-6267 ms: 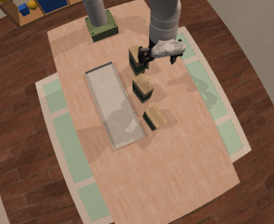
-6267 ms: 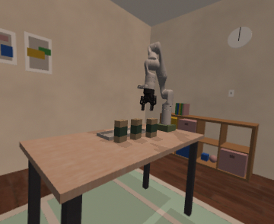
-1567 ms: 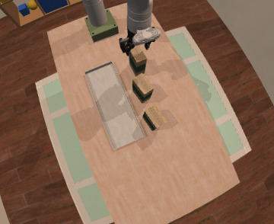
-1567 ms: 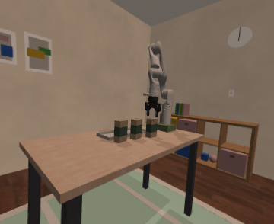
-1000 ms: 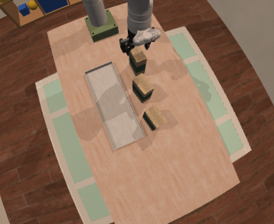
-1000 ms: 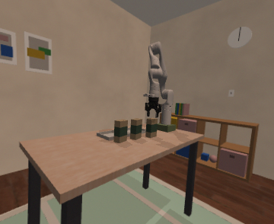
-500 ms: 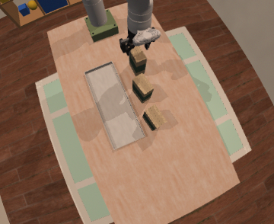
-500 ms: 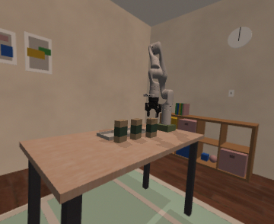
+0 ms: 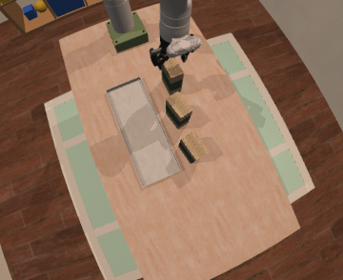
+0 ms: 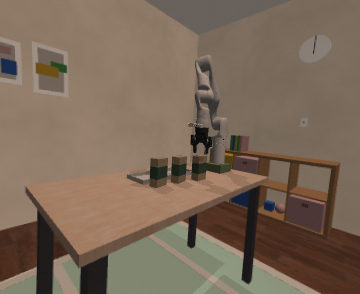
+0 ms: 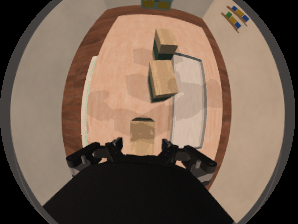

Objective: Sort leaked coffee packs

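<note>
Three tan coffee packs with dark green bands stand upright in a row on the wooden table. The far pack (image 9: 173,75) is nearest the arm's base, the middle pack (image 9: 178,110) comes after it, and the near pack (image 9: 193,147) ends the row. My gripper (image 9: 170,55) hovers open just above the far pack, not touching it. In the side view the gripper (image 10: 201,146) is a little above that pack (image 10: 199,167). In the wrist view the far pack (image 11: 141,133) sits between the open fingers, with the middle pack (image 11: 162,80) and the near pack (image 11: 165,42) beyond.
A long grey tray (image 9: 142,130) lies flat on the table beside the row of packs, empty. The arm's green base (image 9: 127,34) stands at the table's far end. A shelf with boxes (image 10: 284,187) stands behind the table.
</note>
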Motion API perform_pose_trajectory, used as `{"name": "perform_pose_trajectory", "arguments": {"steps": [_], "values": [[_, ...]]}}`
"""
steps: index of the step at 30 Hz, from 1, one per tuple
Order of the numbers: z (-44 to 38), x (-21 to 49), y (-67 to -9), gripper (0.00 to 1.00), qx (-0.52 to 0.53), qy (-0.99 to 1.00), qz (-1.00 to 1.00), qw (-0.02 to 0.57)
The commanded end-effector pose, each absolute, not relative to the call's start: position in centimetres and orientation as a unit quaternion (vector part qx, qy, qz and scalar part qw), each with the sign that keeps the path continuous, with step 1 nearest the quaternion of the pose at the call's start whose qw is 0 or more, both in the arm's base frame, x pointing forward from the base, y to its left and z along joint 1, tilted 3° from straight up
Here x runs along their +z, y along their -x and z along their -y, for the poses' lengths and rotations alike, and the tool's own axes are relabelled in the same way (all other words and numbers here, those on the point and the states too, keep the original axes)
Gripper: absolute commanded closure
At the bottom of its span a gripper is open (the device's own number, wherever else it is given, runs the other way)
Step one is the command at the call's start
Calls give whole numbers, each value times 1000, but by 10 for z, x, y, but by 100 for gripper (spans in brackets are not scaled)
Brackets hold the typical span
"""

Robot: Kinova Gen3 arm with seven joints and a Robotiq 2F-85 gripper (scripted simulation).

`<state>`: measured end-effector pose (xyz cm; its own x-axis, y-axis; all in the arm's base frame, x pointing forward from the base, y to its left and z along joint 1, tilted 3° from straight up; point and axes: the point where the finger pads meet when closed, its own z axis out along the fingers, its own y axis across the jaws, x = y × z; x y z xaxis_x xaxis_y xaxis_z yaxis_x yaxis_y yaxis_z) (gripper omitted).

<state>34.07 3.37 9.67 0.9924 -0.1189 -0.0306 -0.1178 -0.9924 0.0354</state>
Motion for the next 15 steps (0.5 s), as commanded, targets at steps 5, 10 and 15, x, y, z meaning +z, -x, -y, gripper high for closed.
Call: {"name": "perform_pose_trajectory", "arguments": {"steps": [5, 10, 15], "values": [[-34, 97, -341, 19, -16, -998, 59, 17], [-34, 95, -341, 19, -16, -998, 59, 17], [-33, 89, -341, 19, -16, -998, 59, 17]]}}
